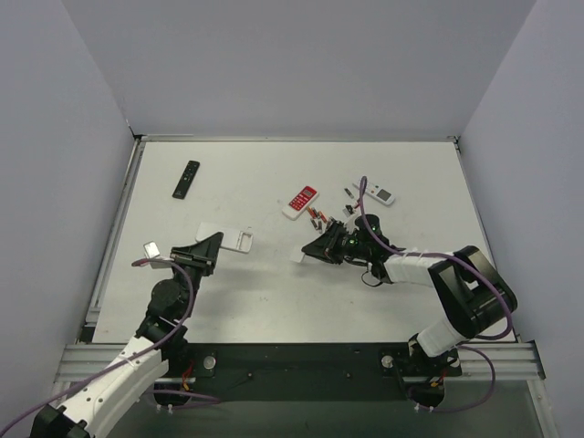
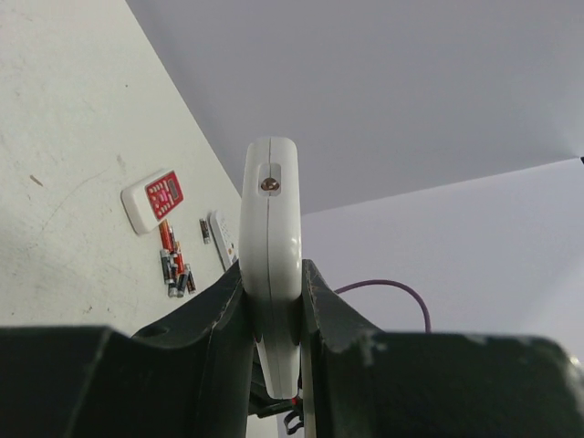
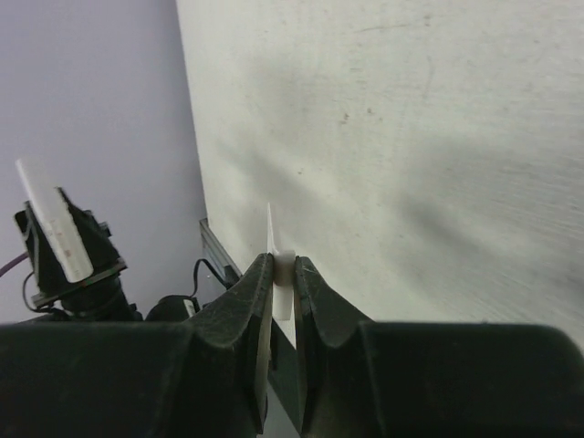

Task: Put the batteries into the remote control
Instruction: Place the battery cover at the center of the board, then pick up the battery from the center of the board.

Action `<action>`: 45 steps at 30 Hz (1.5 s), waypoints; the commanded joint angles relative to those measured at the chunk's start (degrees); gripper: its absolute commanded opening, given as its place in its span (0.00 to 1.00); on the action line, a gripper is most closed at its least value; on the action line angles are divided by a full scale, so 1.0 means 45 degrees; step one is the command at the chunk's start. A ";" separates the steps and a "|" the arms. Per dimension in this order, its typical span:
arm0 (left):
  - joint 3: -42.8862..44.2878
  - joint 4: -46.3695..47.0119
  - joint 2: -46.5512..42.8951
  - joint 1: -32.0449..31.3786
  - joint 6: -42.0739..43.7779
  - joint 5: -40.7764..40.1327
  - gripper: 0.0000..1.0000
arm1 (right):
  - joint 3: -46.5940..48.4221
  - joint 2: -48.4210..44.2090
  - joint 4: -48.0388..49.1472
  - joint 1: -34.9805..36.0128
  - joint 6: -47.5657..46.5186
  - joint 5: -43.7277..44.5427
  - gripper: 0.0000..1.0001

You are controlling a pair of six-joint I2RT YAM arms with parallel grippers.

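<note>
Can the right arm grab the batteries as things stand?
Probably not yet. The right gripper is shut on a thin white piece, so it has no free grip. The batteries lie uncovered just beyond it, beside the red-and-white remote; reach looks fine once that piece is released.

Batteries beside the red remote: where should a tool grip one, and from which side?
The batteries lie flat, packed close: I'd come from above and pinch an outer one across its middle, where its free side leaves finger room.
</note>
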 commanded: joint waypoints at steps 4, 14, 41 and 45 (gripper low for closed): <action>-0.1896 -0.2507 -0.2454 0.0144 0.0795 0.1179 0.00 | 0.0378 0.0696 -0.1374 -0.0188 -0.1342 0.0093 0.00; -0.1954 -0.1631 -0.2221 0.0144 0.0913 0.1960 0.00 | 0.0847 0.1791 -0.2836 -0.0169 -0.2376 0.1127 0.00; -0.1662 -0.0263 -0.0738 0.0280 0.2181 0.4537 0.00 | 0.3207 -0.1803 -1.1663 -0.0481 -0.6867 0.7297 0.69; -0.1077 -0.0534 -0.0268 0.0300 0.2786 0.5494 0.00 | 0.4925 -0.1179 -1.2836 -0.0792 -0.7864 0.8218 0.59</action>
